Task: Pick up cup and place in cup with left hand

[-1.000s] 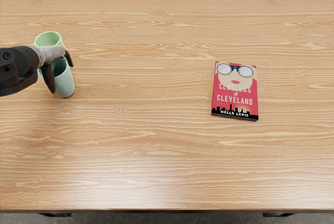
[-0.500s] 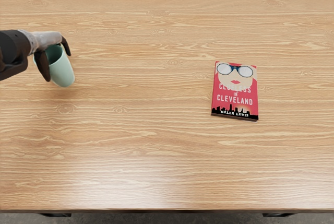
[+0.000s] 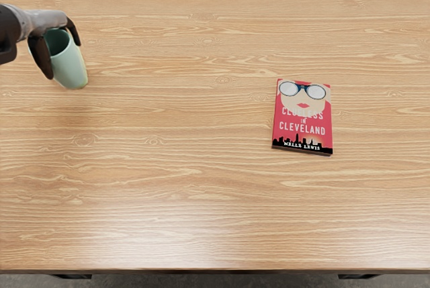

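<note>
The scene is bright, with soft, even light over the table. Below the fingers of the left hand, 1 faint, diffuse shadow dulls the wood, which suggests light from overhead. The 2 visible fingers are so dark that little surface detail shows; between them the inside of the cup is shaded, its outer wall paler. Well below the fingers, whitish glare washes out some grain. Far to their right, the lettering on the book looks crisp.

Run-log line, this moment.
left hand: grasping teal cup | cup: tilted, raised | placement: unconfirmed | right hand: out of view | book: on table
</note>
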{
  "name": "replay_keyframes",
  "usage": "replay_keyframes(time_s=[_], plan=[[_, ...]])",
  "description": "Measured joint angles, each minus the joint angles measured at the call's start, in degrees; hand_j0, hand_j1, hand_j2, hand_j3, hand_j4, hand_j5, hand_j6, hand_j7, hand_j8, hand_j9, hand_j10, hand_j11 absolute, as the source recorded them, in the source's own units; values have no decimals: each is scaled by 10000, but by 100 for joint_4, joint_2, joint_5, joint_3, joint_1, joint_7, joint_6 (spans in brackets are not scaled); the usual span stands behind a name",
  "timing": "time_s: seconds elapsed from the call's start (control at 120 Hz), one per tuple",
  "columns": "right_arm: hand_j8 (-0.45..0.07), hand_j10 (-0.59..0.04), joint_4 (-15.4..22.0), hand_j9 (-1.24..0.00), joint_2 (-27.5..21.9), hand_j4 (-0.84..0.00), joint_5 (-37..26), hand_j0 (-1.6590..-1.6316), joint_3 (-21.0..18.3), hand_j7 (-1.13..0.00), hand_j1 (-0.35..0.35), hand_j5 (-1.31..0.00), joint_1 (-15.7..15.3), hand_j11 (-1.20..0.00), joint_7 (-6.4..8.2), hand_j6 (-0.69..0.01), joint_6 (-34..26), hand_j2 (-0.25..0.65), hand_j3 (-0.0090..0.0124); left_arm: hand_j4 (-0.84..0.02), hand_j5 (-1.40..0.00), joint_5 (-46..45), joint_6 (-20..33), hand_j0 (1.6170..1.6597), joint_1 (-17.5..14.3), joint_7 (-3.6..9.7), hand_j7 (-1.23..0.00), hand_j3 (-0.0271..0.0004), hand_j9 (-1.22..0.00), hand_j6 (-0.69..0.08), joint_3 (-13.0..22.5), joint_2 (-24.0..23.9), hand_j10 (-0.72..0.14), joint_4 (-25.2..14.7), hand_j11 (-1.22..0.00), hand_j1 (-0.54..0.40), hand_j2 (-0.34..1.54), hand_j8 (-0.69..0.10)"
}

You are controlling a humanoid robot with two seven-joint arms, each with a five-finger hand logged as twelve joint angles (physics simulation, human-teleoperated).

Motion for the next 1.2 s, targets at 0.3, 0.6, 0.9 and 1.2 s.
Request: replay_keyframes(time_s=[0.3, 0.6, 0.9, 1.2], plan=[[-322, -321, 0, -417, 0, -322, 0, -16581, -1, -417, -3106, -417, -2, -417, -1, -323, 1, -64, 0, -4263, -5713, 66, -152, 16555, -157, -1, -5691, 0, -5691, -3480, 41, -395, -4267, 902, -5685, -606, 614, -3314], [-322, -321, 0, -417, 0, -322, 0, -16581, -1, -417, -3106, -417, -2, -417, -1, -323, -2, -64, 0, -4303, -5624, 238, -116, 16553, -178, -1, -5619, 0, -5680, -3639, 47, -982, -4256, 1775, -5676, -494, 541, -3458], [-322, -321, 0, -416, 0, -322, 0, -16581, -1, -416, -3107, -416, -2, -416, -1, -323, 0, -64, 0, -4345, -5531, 419, -97, 16550, -204, -1, -5635, 0, -5679, -3837, 70, -1427, -4244, 2410, -5671, -472, 505, -3532], [-324, -323, 0, -419, 0, -324, 0, -16581, 0, -419, -3104, -419, -2, -419, -1, -324, -1, -64, 0, -4345, -5452, 512, -79, 16549, -189, -6, -5610, 0, -5641, -3835, 163, -1681, -4219, 2849, -5631, -426, 466, -3574]])
